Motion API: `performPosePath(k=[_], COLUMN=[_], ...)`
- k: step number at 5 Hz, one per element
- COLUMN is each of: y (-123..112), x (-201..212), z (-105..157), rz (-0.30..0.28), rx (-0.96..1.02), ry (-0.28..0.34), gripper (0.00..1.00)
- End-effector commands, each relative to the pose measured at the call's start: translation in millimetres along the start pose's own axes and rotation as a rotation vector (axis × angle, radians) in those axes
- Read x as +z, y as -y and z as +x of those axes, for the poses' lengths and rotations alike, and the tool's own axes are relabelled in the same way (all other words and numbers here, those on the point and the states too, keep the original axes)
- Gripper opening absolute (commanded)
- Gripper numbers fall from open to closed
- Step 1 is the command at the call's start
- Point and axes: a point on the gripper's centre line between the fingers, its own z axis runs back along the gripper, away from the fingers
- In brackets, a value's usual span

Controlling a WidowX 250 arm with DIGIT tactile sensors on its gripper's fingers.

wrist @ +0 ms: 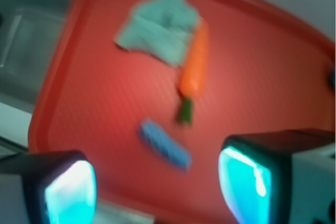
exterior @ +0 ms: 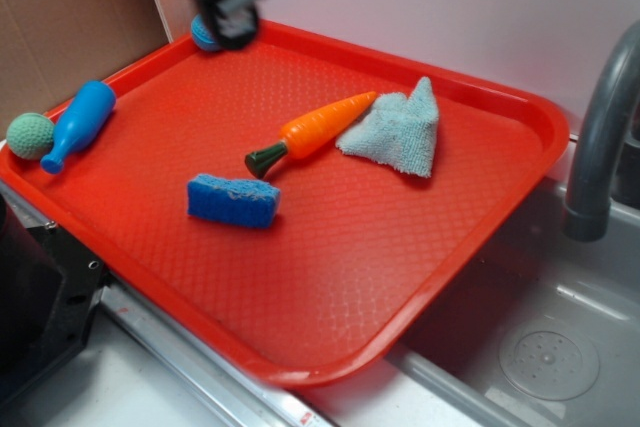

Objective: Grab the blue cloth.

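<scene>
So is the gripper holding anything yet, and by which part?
Nothing. The gripper is open and empty, above the tray's far corner, away from the blue cloth.

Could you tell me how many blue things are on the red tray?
4: a sponge near the middle, a bowling pin at the left edge, the pale blue cloth, and a ball at the far rim, partly hidden behind the gripper.

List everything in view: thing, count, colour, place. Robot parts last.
tray: one, red, over the sink edge
blue cloth: one, pale blue-grey, far right of tray, touching the carrot tip
toy carrot: one, orange with green stem, tray centre
sponge: one, bright blue, in front of the carrot
bowling pin: one, blue, on the tray's left rim
ball: one, green, beside the pin
faucet: one, grey, right
sink: one, metal, lower right
claw: one, open, above the tray's far left corner
</scene>
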Motion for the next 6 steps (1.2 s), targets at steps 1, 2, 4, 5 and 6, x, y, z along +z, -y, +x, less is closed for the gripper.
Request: performPosePath(k=[1,2,4,5,6], y=[0.4,-11.2,-2.6,-6.6,-13.6], x=[-38.6,-66.5,-136.9,-137.9,-120.3], z=[65.4,85.5,92.6,89.9,80.0], rz=[0.05,0.017,-0.029,-0.05,-0.053], rx=[-0.151,-0.15,-0.177,-0.174,-0.146], ry=[0.089,0.105,0.03,0.048,0.07], gripper=[1.0,1.0,0.84,0.0,0.0])
